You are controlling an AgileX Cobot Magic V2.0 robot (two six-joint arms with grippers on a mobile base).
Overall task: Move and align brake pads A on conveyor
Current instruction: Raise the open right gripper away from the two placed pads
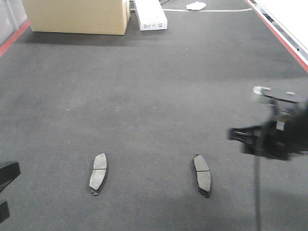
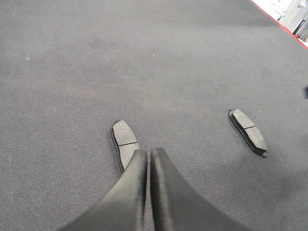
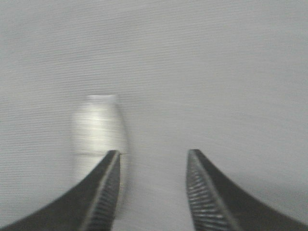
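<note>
Two brake pads A lie flat on the dark grey conveyor: the left pad and the right pad. My left gripper is shut with nothing between its fingers, its tips just near of the left pad; the right pad lies further right. My right gripper hovers above the belt to the right of the right pad. In the blurred right wrist view that gripper stands open, with a pad beyond its left finger, outside the jaws.
A cardboard box and a white box stand at the belt's far end, with a white rag beside them. Red edge strips run along both sides. A dark part of my left arm shows at the left edge.
</note>
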